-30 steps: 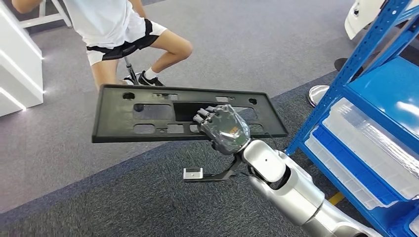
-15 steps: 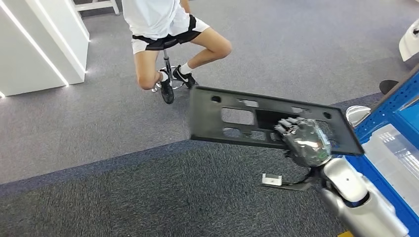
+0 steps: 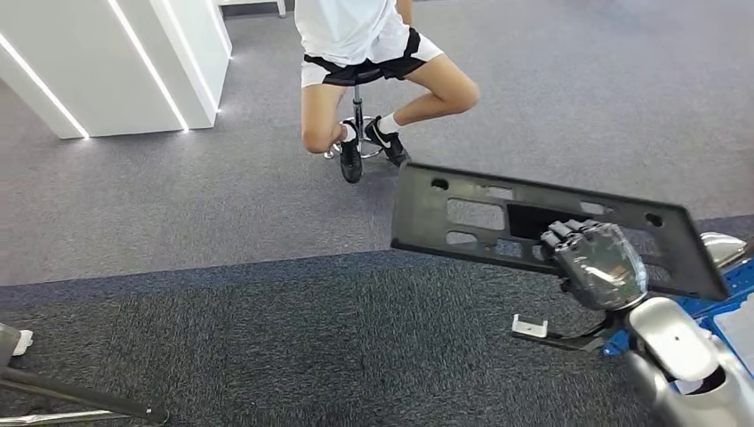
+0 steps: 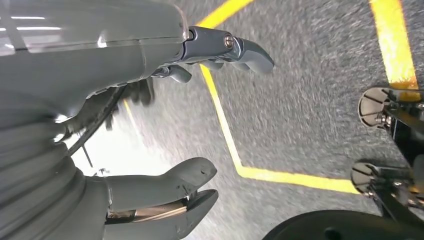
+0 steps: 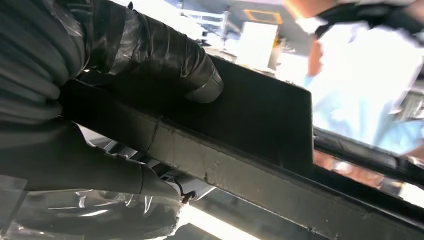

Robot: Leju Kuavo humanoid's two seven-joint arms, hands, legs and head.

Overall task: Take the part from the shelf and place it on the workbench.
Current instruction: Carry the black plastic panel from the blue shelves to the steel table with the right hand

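grey carpet floor (image 3: pixel 222 205) everywhere, a lighter stretch and a darker stretch meeting in a band that runs just under the part, and no workbench in sight, so this reads as the carry, with the set-down not yet begun. the white cabinet (image 3: pixel 133 62) stands well off beyond the part's far end, and a person (image 3: pixel 373 53) sits on a stool (image 3: pixel 358 124) just beyond the part's far long edge. a corner of the blue shelf (image 3: pixel 733 289) peeks in close beside the hand end of the part. now the part (image 3: pixel 498 218) itself: a long flat black plate with cut-outs, held roughly level above the floor, its long axis running crosswise from the right hand (image 3: pixel 597 262) out toward the cabinet side. the right hand grips it near the shelf-side end, fingers over the near long edge, thumb pressed on the opposite face in the right wrist view, so most of the plate hangs out unsupported past the hand. the left hand (image 4: pixel 150 125) hangs over yellow floor lines (image 4: pixel 235 150), fingers apart, holding nothing, well away from the part. judgement: the long free end will want to sag or swing.
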